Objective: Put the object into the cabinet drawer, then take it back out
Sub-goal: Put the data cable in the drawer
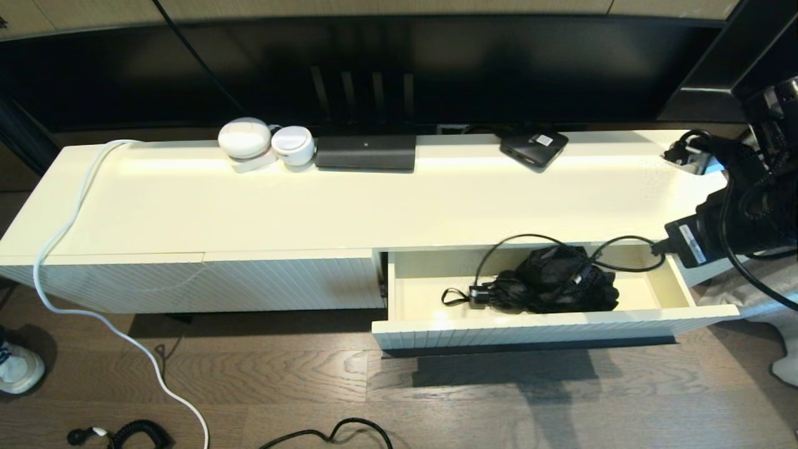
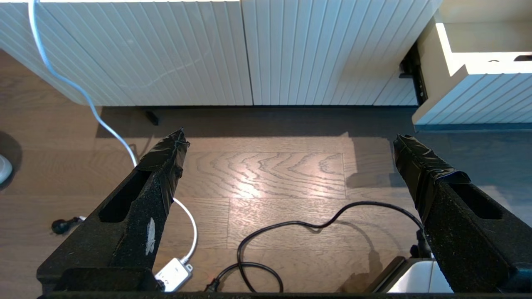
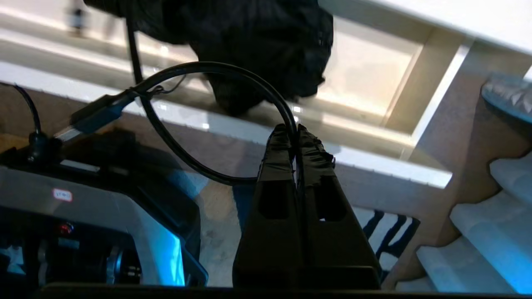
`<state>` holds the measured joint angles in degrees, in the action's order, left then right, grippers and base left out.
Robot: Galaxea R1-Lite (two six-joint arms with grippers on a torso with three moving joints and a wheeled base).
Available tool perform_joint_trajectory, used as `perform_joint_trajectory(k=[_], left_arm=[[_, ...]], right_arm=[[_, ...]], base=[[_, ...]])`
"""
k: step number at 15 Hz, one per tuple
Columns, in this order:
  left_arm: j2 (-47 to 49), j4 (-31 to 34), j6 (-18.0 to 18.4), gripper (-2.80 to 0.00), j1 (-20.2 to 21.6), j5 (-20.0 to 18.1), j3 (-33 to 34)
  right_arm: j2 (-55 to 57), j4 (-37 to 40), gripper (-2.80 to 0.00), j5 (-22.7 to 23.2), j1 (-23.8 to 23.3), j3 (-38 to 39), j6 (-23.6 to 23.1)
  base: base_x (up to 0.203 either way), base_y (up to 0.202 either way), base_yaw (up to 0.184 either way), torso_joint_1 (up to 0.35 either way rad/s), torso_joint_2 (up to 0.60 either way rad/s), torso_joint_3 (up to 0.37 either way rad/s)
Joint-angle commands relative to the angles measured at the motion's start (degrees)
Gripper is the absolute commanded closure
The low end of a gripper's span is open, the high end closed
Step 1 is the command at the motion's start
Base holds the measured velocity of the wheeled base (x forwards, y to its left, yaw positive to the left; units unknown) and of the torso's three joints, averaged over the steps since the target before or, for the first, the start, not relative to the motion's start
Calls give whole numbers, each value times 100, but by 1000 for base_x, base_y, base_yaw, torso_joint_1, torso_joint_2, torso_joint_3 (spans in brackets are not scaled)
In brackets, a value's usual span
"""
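Nearest our head camera lay the wooden floor (image 1: 299, 386), crossed by a white cable (image 1: 124, 337) and a black cord (image 1: 336, 433). We kept our left gripper (image 2: 289, 143) low above those boards in front of the cabinet (image 1: 280, 206), its two taped fingers (image 2: 166, 160) spread wide with nothing between them. We saw the cabinet drawer (image 1: 536, 327) pulled out at the right part of the cabinet, and the object, a folded black umbrella (image 1: 548, 284), lay inside it on the cream bottom, its strap loop pointing toward the closed ribbed front (image 1: 206, 284). Our right gripper (image 3: 296, 135) hung just outside the drawer's right end, fingers pressed together and gripping a thin black cable (image 3: 232, 70) that looped in front of its tips. On the cabinet top, along the back edge, stood two white round devices (image 1: 265, 144), a flat black box (image 1: 365, 153) and a small dark box (image 1: 533, 147).
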<state>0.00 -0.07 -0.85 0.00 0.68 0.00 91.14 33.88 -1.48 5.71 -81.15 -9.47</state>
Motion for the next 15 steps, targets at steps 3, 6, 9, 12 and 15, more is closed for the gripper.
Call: perform_joint_trajectory(k=[3,6,9,12,15], left_arm=[[0,-2,-3,-280,0,2,0],[0,-2,-3,-280,0,2,0],[0,-2,-3,-280,9,2,0],[0,-2,-3,-280,0,2,0],[0,-2,-3,-280,0,2,0]], right_arm=[[-484,-127,0,16,-264,767,-11],[-440,-276,0,16,-281,1005,42],[-162,-596,0,24,-314,1104,101],[203,-1053,0,24,-459,1195,103],[793,-1691,0,24,-575,1111,196]], base=[[0,0,0,0,0,0],[0,0,0,0,0,0],[0,0,0,0,0,0],[0,0,0,0,0,0],[0,0,0,0,0,0]])
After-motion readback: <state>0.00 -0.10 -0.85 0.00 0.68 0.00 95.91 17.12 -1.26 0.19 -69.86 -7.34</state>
